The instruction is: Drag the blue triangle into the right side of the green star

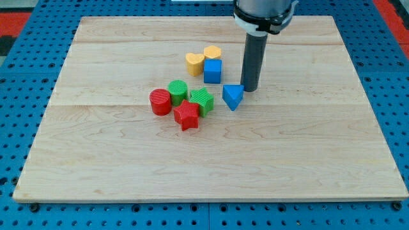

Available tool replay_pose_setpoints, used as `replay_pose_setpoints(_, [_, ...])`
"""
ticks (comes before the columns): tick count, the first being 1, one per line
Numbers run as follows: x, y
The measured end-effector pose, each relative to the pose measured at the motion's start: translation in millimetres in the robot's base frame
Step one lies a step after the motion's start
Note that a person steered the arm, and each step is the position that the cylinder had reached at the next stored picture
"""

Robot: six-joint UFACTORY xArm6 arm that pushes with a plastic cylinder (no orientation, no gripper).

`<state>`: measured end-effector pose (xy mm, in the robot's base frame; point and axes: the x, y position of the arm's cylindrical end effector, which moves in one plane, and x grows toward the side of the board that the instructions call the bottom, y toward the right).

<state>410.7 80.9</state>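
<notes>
The blue triangle [232,96] lies on the wooden board [307,147], a short gap to the right of the green star [202,101]. My tip [248,89] stands just to the upper right of the blue triangle, touching or nearly touching it. The green star sits in a cluster with a green cylinder [177,91], a red cylinder [160,101] and a red star [186,115].
A blue cube [213,70] sits above the cluster, against a yellow heart [195,63] and a yellow hexagon block [213,53]. Blue pegboard [25,76] surrounds the board.
</notes>
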Motion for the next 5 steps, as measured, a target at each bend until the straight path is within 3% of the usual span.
replay_pose_setpoints(5, [4, -37])
